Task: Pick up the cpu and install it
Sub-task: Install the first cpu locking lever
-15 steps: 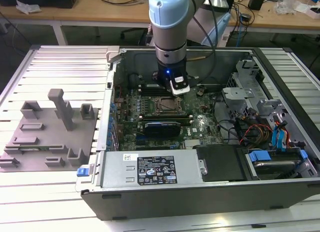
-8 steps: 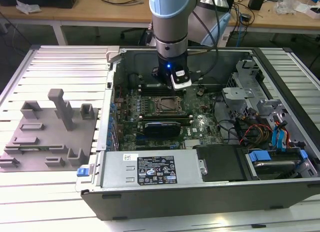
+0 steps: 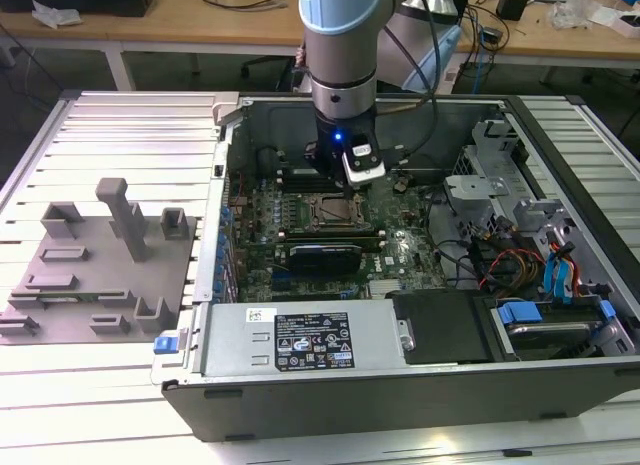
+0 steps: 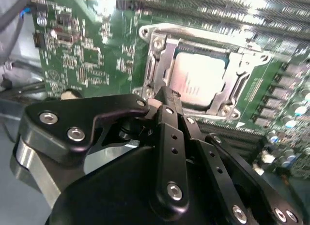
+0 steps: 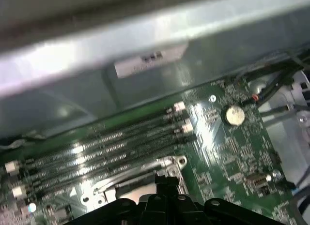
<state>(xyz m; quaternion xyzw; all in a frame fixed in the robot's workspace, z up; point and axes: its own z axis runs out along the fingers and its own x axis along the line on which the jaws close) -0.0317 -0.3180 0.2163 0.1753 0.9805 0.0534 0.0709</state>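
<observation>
The open computer case lies on the slatted counter, beside the grey plastic tray toward the exterior view's left. Inside, the green motherboard carries a metal-framed socket, where the cpu sits seated. The pincer hovers just above the socket's edge, fingers closed together, gripping nothing.

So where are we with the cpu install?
The cpu already sits in the socket on the motherboard, so pick and place look done. The gripper hovers just beside the socket, holding nothing visible. Whether the chip is fully seated I can't tell.
</observation>
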